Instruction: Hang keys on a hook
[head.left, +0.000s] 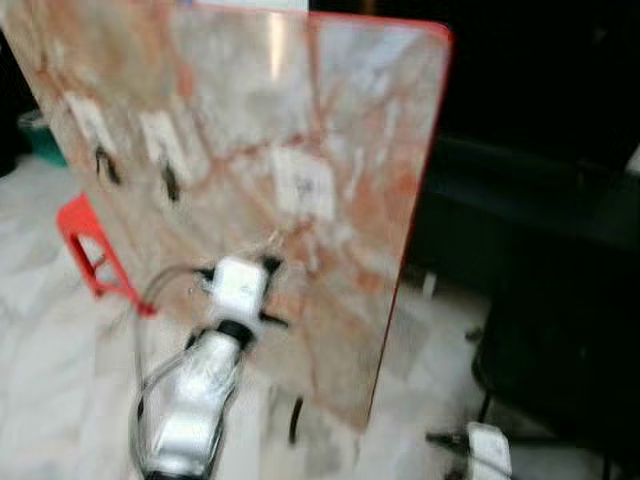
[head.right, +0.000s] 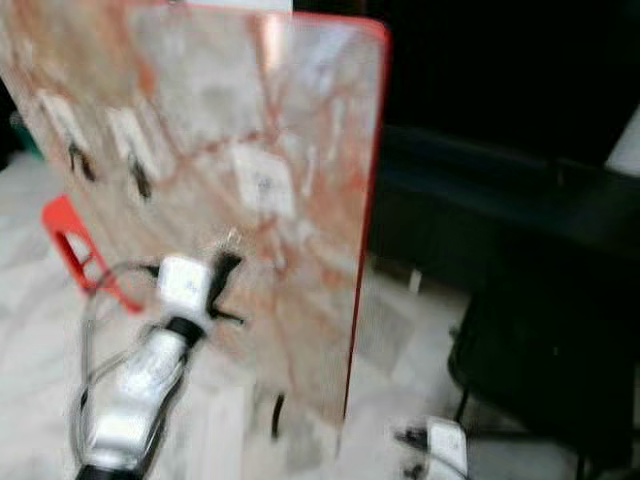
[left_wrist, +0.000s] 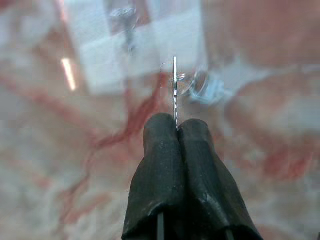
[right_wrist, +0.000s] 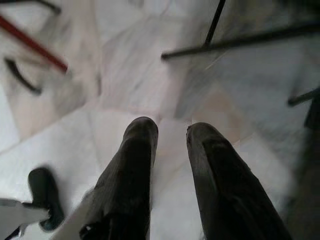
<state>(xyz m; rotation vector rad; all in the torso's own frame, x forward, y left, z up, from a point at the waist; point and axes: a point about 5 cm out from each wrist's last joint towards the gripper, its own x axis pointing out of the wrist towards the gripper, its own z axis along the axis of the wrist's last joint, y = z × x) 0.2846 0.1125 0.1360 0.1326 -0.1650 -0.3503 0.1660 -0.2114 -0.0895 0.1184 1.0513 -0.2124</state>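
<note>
marbled board, red-edged, standing upright on pale marble floor; three white hook plates across its face, the two nearer its left edge with dark things hanging from them, the third near its middle.

left arm: silver, raised from below and stretched forward to the board's lower middle, under the third plate. left gripper: black fingers pressed together, pinching the keys; a thin metal blade sticks out past the fingertips, a ring and blurred key just beside it, close against the board below the plate.

right gripper: hangs low near the board's bottom right corner, pointed at the floor, fingers parted, holding nothing.

red stool: beside the board's left edge.
</note>
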